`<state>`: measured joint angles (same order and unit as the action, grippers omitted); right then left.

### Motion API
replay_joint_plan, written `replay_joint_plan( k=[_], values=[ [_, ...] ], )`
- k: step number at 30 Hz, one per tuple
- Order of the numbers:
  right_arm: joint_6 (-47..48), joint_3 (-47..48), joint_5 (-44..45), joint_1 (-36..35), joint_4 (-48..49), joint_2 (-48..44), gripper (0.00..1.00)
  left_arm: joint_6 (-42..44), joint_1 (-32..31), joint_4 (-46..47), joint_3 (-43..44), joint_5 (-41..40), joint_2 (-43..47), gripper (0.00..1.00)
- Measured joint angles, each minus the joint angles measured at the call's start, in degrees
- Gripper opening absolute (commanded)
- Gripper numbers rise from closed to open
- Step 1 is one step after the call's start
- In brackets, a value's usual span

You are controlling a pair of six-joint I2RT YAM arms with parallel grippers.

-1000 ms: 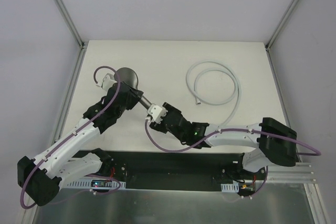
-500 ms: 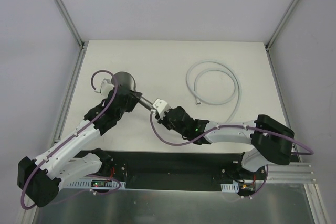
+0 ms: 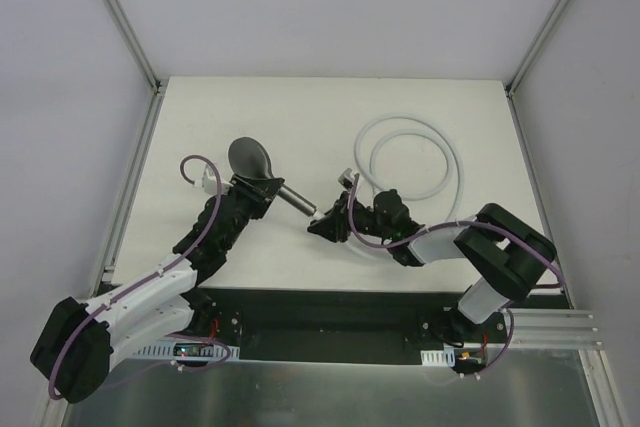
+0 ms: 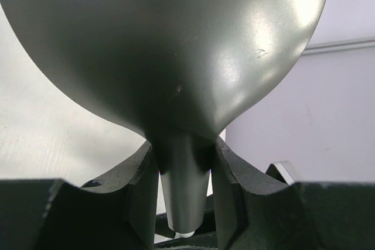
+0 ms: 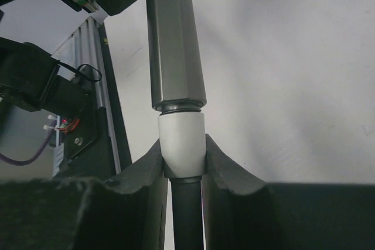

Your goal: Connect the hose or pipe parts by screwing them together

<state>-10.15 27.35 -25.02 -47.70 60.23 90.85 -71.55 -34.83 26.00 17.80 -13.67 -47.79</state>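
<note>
Right gripper [image 3: 325, 217] has just clamped the pale collar [image 5: 182, 139] at the shower head [image 3: 250, 157] handle's tip, left gripper [image 3: 258, 192] pinching its neck, hose [image 3: 458, 165] being screwed on.

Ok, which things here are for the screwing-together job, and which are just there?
For the job: shower head; hose, coiled on the table; left hand and right hand, both gripping the shower head.

Just there: table, purple cables, metal frame.
</note>
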Motion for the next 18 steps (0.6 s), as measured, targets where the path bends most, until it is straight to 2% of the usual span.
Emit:
replay_joint_plan(
  k=[1,2,3,4,5,6,10,15,18],
  values=[
    [-1.6,-0.3,-1.0,0.5,1.5,0.8,0.21,0.6,0.0,1.4,-0.2,0.2,-0.7,0.0],
    [-2.9,-0.7,-1.8,0.9,2.9,1.4,0.39,1.1,0.0,2.3,-0.3,0.3,-1.4,0.0],
    [-3.9,-1.0,-2.2,1.1,3.9,1.6,0.49,1.5,0.0,3.0,-0.3,0.4,-1.8,0.0],
    [-4.8,-1.4,-2.2,1.2,4.6,1.6,0.7,2.1,0.0,3.2,-0.3,0.4,-2.0,0.0],
    [-5.6,-1.7,-1.8,1.6,5.6,1.4,0.8,3.0,0.0,2.5,-0.1,0.2,-2.1,0.0],
    [-6.1,-1.9,-1.0,2.0,5.9,1.0,0.94,3.9,-0.1,0.7,0.5,-0.1,-2.4,0.0],
    [-4.5,-3.0,3.9,3.0,0.2,-5.2,0.96,8.1,-0.1,-7.4,6.0,-2.5,-6.5,0.0],
    [-1.1,-5.7,13.0,3.0,-13.0,-20.9,0.96,13.3,0.5,-13.4,14.1,-4.9,-13.9,0.0],
    [1.2,-6.6,19.9,2.9,-22.6,-31.5,0.96,16.4,2.8,-17.7,20.4,-3.8,-20.4,0.0]
  ],
)
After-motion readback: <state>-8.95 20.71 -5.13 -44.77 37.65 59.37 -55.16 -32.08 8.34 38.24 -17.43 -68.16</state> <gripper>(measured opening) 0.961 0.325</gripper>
